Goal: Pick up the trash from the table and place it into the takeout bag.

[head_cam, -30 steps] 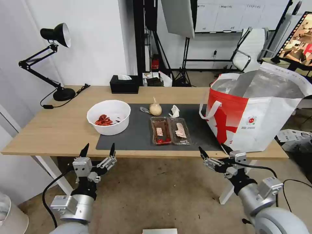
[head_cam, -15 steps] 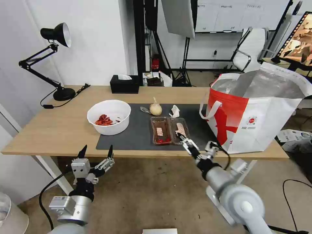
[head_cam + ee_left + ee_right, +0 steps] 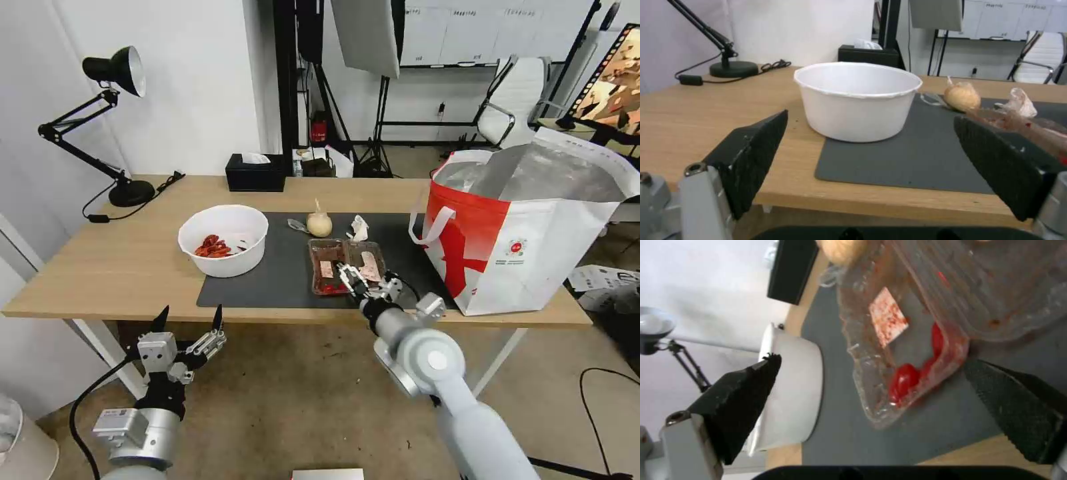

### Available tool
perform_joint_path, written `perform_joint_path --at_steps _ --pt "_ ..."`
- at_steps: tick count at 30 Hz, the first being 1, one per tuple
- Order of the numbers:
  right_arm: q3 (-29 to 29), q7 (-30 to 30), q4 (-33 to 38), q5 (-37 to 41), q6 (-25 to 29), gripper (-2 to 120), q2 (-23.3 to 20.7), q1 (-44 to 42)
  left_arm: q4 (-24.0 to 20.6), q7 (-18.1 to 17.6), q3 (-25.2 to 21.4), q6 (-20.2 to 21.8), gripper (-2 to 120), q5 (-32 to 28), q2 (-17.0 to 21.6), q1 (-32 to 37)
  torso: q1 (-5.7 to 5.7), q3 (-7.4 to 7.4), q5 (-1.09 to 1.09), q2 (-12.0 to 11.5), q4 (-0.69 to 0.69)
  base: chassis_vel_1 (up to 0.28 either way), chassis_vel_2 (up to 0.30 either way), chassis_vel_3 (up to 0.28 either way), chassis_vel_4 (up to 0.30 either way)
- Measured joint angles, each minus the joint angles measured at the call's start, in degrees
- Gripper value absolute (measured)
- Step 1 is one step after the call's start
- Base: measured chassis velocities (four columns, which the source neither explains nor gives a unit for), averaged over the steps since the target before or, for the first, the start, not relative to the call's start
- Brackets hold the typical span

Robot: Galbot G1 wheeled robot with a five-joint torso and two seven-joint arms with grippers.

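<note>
A clear two-compartment tray (image 3: 327, 257) with red food scraps lies on the dark mat (image 3: 267, 287) of the light-wood table (image 3: 100, 267). My right gripper (image 3: 365, 277) is open at the tray's near end; the right wrist view shows its fingers straddling the tray (image 3: 907, 323) just off the mat. Behind the tray lie a crumpled napkin (image 3: 359, 229) and a beige bulb-shaped lump (image 3: 319, 223). The white bowl (image 3: 223, 240) with red shells stands at the mat's left end. The takeout bag (image 3: 527, 227) stands open at the table's right end. My left gripper (image 3: 191, 312) is held open in front of the front edge, above table height, facing the bowl (image 3: 858, 100).
A black desk lamp (image 3: 113, 120) stands at the table's back left corner, its cord trailing on the wood. A black tissue box (image 3: 255, 173) sits at the back edge. A white chair (image 3: 513, 100) and stands are behind the table.
My right arm has swung from above the table's front right edge down and leftward to the near end of the tray. The left gripper has sunk slightly.
</note>
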Motion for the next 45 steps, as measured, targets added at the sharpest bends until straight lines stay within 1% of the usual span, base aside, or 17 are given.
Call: perform_joint_path --at_steps 4,13,19,24,25,26,27,29,30,32,33,35,38,41,43,44,45 --pt "0.02 0.71 -0.27 -0.64 -0.06 100 0.66 -0.19 -0.05 -0.15 -0.04 -0.15 100 -0.06 -0.01 0.11 0.0 0.0 0.0 0.0 -0.01 0.0 0.0 0.0 0.0" --pt "0.88 1.27 -0.59 -0.95 -0.09 100 -0.04 0.12 0.22 -0.21 0.15 -0.38 100 -0.33 0.31 -0.08 0.0 0.0 0.0 0.0 -0.01 0.0 0.0 0.0 0.0" --pt "1.81 3.42 -1.37 -0.6 0.21 100 1.33 0.61 0.24 -0.33 -0.07 -0.7 100 -1.08 1.1 -0.06 -0.01 -0.02 0.0 0.01 -0.01 0.0 0.0 0.0 0.0" --pt "2.3 2.53 -1.92 -1.32 1.11 100 2.14 0.4 0.25 -0.41 -0.3 -1.28 100 -1.38 1.58 0.04 -0.02 -0.02 0.01 0.02 0.0 0.0 0.0 0.0 0.0" --pt "2.24 0.93 -2.13 -3.67 2.06 100 2.18 0.1 0.25 -0.42 -0.34 -1.35 100 -1.49 1.71 0.09 -0.01 -0.01 0.02 0.01 0.01 0.0 0.0 0.0 0.0" --pt "2.07 -0.56 -2.17 -6.62 3.0 100 2.06 -0.21 0.25 -0.44 -0.39 -1.4 100 -1.55 1.79 0.17 0.0 0.0 0.02 0.01 -0.01 0.0 0.0 0.0 0.0" --pt "2.07 -0.56 -2.17 -6.62 3.0 100 2.06 -0.21 0.25 -0.44 -0.39 -1.4 100 -1.55 1.79 0.17 0.0 0.0 0.02 0.01 -0.01 0.0 0.0 0.0 0.0" --pt "1.3 -5.06 -0.98 -16.21 4.99 100 1.2 -1.46 0.24 -0.44 -0.43 -1.68 100 -1.59 1.81 0.38 0.0 0.0 0.01 0.0 -0.01 0.0 0.0 0.0 0.0" --pt "1.3 -5.06 -0.98 -16.21 4.99 100 1.2 -1.46 0.24 -0.44 -0.43 -1.68 100 -1.59 1.81 0.38 0.0 0.0 0.01 0.0 -0.01 0.0 0.0 0.0 0.0" --pt "0.63 -7.8 0.93 -22.7 5.38 100 0.07 -2.71 0.25 -0.45 -0.44 -1.93 100 -1.6 1.81 0.55 0.0 0.0 0.01 0.01 -0.01 0.0 0.0 0.0 0.0" --pt "0.63 -7.8 0.93 -22.7 5.38 100 0.07 -2.71 0.25 -0.45 -0.44 -1.93 100 -1.6 1.81 0.55 0.0 0.0 0.01 0.01 -0.01 0.0 0.0 0.0 0.0" --pt "0.03 -10.42 1.93 -27.99 5.41 100 -1.31 -3.35 0.25 -0.47 -0.45 -2.14 100 -1.58 1.79 0.59 -0.01 0.0 0.01 0.0 -0.01 0.0 0.0 0.0 0.0" --pt "-0.44 -12.44 1.79 -30.35 5.12 100 -2.7 -2.79 0.25 -0.48 -0.46 -2.29 100 -1.55 1.76 0.65 0.0 0.0 0.01 0.01 -0.02 0.0 0.0 0.0 0.0" --pt "-1.04 -14.58 0.68 -29.65 2.96 100 -4.32 -0.88 0.25 -0.49 -0.54 -2.48 100 -1.5 1.65 0.81 -0.01 0.0 0.01 0.0 -0.02 0.0 0.0 0.0 0.0" --pt "-1.57 -14.78 -1.02 -23.06 -3.13 100 -5.55 2.41 0.25 -0.5 -0.65 -2.89 100 -1.31 1.26 1.07 0.0 0.0 0.01 0.0 -0.01 0.0 0.0 0.0 0.0" --pt "-1.57 -14.78 -1.02 -23.06 -3.13 100 -5.55 2.41 0.25 -0.5 -0.65 -2.89 100 -1.31 1.26 1.07 0.0 0.0 0.01 0.0 -0.01 0.0 0.0 0.0 0.0" --pt "-1.93 -13.47 -2.01 -18.16 -5.38 100 -5.72 4.0 0.24 -0.5 -0.66 -3.09 100 -1.22 1.01 1.18 0.0 0.0 0.01 0.0 0.0 0.0 0.0 0.0 0.0"
